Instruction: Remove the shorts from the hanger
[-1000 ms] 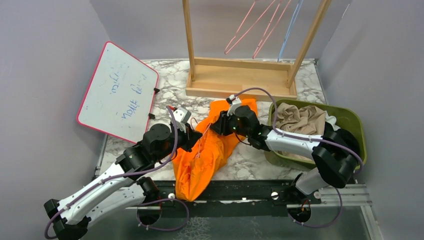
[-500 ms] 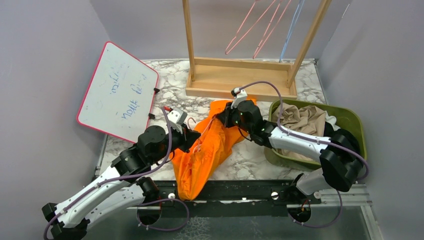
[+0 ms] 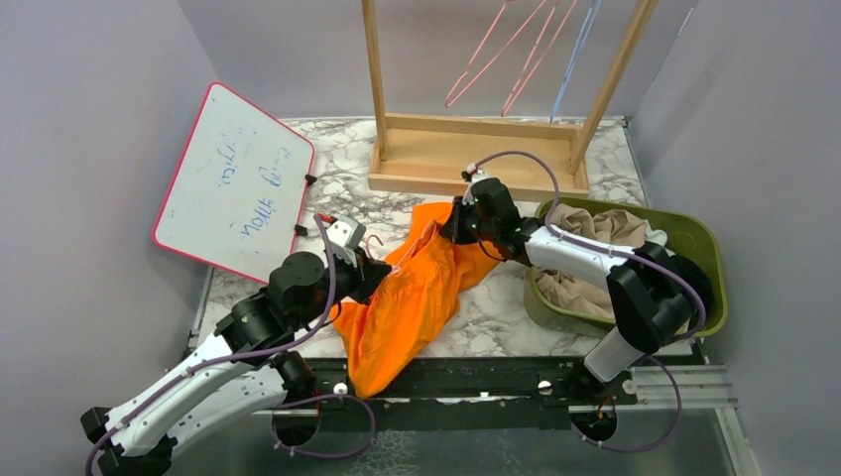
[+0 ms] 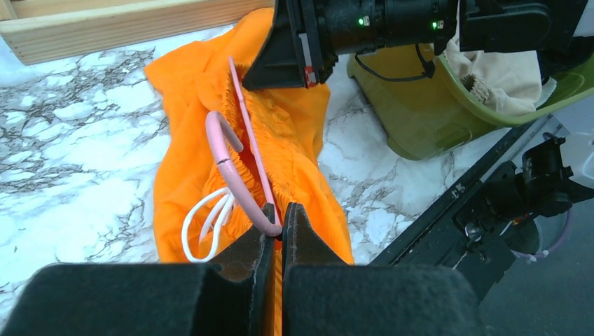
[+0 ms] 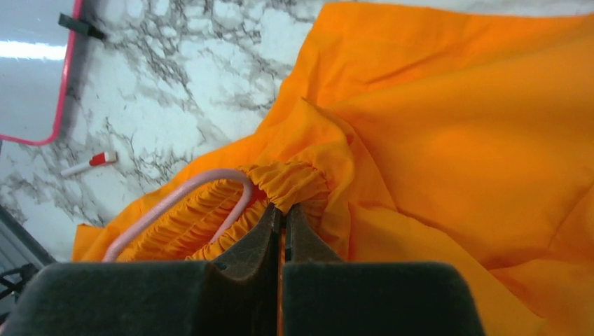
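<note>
Two robot arms work over a marble tabletop, with a wooden rack just beyond the right end effector, a whiteboard off to the outer side of the left end effector, and a green bin holding tan shorts just behind the right one. The orange shorts lie spread on the tabletop between the two end effectors, off the rack but with a pink hanger threaded inside the gathered waist. The left end effector is clamped shut on the hanger below its hook; the right is pinched closed on a fold of the elastic waistband, just beside the hanger's rounded end. The step in hand looks like stripping the waistband off that end. It would go best with the left arm holding the hanger steady while the right draws the fabric outward past the bend, gripping cloth only. The white drawstring, looped close by the left fingers, could snag.
</note>
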